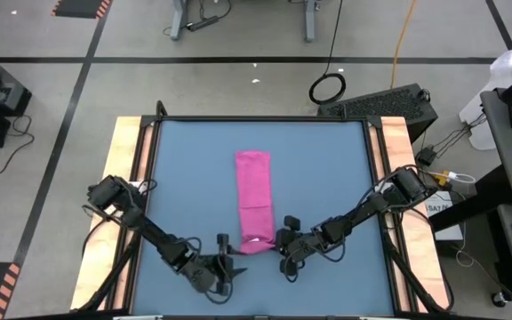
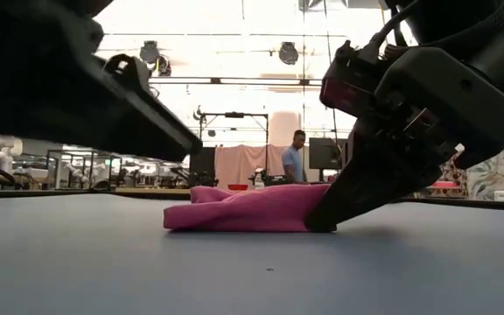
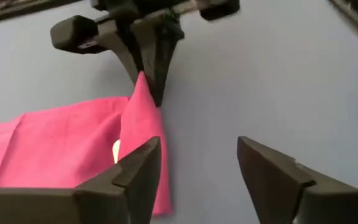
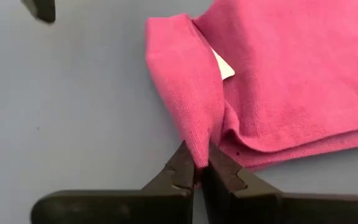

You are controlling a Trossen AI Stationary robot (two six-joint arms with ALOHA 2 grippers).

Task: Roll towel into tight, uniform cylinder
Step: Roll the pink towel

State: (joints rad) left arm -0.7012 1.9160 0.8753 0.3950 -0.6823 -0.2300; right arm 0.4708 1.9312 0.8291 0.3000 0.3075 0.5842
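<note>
While the right gripper [image 4: 199, 169] pinches the near corner of the thin magenta-pink folded towel [image 1: 254, 200] mid-table on the blue tabletop [image 1: 185, 178], likely to start the roll, the left gripper [image 3: 194, 171] waits wide open beside it.

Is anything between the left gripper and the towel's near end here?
Nothing visible. The left gripper is open beside the towel over bare blue table, one finger at the cloth's edge. The right gripper is already shut on the towel's corner.
</note>
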